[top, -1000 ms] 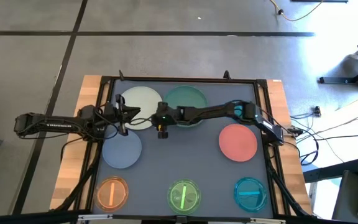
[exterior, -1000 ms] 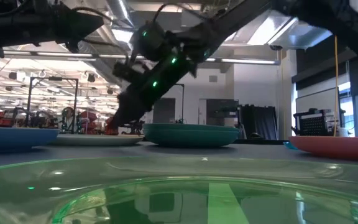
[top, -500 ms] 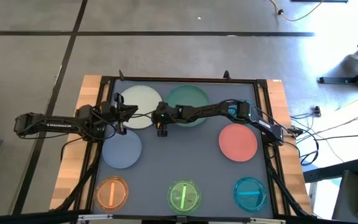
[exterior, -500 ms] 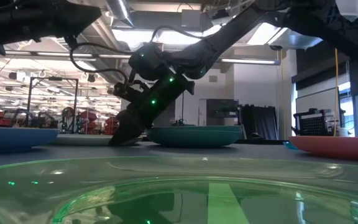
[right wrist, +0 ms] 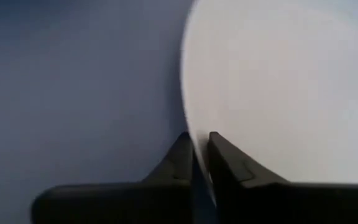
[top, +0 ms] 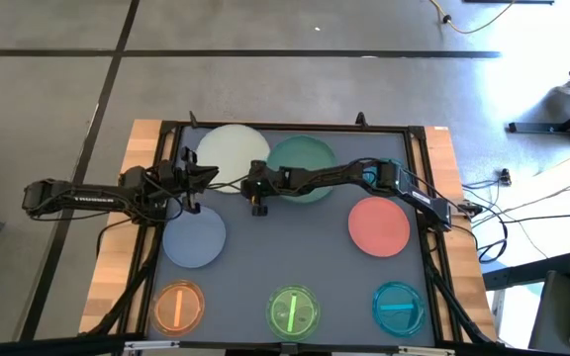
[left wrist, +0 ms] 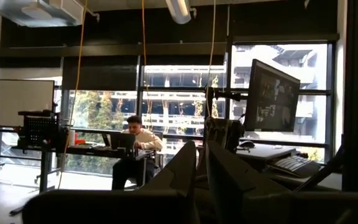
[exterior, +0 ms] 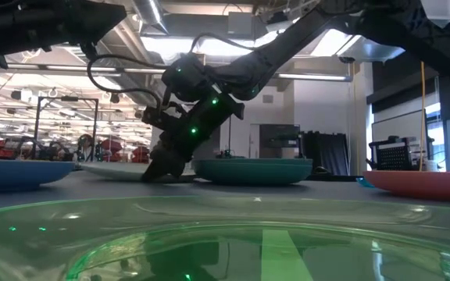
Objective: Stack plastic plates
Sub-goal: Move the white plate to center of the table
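Note:
The cream-white plate [top: 231,148] lies at the far left, beside a green plate [top: 300,161]. My right gripper [top: 250,178] reaches in from the right and is shut on the cream plate's rim; the low view shows it slanting down to the table [exterior: 158,173]. My left gripper [top: 209,178] hovers shut just left of it, holding nothing, its wrist camera facing the room. On the mat also lie a blue-grey plate [top: 194,237], a salmon-pink plate [top: 379,225], and small orange [top: 178,307], bright green [top: 293,311] and cyan [top: 398,307] plates. My right gripper pinches the cream-white plate's rim [right wrist: 194,124] between its two fingers, on the side that faces the table's near edge. One finger [right wrist: 229,165] lies over the plate's top, the other [right wrist: 178,162] outside the rim. The fingers slant down from the table's right. The plate stays low by the mat.
A second cyan plate [top: 372,176] shows partly under my right arm. A black frame [top: 285,127] rims the mat, with wooden table edges outside it. The green plate stands close beside the grip. The left wrist view shows a person seated at a desk [left wrist: 132,140] in the room.
My right gripper has come down and a little toward the table's left, onto the cream-white plate's rim. The cream-white plate has shifted toward the table's far edge.

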Available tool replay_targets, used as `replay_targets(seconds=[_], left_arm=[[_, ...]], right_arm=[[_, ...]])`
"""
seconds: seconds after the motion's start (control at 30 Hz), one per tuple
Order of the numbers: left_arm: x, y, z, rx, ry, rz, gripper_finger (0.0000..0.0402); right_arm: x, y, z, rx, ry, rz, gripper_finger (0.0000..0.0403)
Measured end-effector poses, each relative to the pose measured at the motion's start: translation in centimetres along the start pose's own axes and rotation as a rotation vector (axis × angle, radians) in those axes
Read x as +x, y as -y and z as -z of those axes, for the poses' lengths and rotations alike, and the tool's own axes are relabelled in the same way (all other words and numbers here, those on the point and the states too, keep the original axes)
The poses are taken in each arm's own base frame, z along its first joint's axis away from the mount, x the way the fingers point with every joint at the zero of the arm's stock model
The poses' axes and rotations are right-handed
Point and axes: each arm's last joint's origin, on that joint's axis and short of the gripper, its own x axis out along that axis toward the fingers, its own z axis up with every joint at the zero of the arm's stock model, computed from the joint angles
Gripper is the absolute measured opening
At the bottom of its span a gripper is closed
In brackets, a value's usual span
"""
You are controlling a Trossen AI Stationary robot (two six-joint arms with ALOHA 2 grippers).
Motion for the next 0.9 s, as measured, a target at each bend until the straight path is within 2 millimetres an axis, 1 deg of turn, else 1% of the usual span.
replay_targets(seconds=[0.03, 0.13, 0.3, 0.43, 0.6, 0.73, 0.9], left_arm=[[0.0, 0.0, 0.0, 0.000, 0.000, 0.000, 0.0032], [0.0, 0.0, 0.0, 0.000, 0.000, 0.000, 0.0032], [0.0, 0.0, 0.0, 0.000, -0.001, 0.000, 0.0032], [0.0, 0.0, 0.0, 0.000, -0.001, 0.000, 0.0032], [0.0, 0.0, 0.0, 0.026, -0.001, -0.008, 0.0032], [0.0, 0.0, 0.0, 0.031, -0.001, -0.007, 0.0032], [-0.1, 0.0, -0.3, 0.028, 0.023, -0.003, 0.0032]], right_arm=[[0.0, 0.0, 0.0, -0.014, -0.001, 0.002, 0.0007], [0.0, -0.1, 0.0, -0.060, -0.001, -0.001, 0.0008], [0.0, -0.1, -0.1, -0.072, 0.003, -0.003, 0.0003], [-0.8, -0.1, -0.7, -0.076, 0.009, -0.016, 0.0001], [-3.5, -0.9, -3.6, -0.102, 0.081, -0.030, 0.0001], [-5.6, -2.4, -5.6, -0.145, 0.126, -0.044, 0.0001], [-8.8, -4.6, -8.0, -0.184, 0.140, -0.049, 0.0001]])
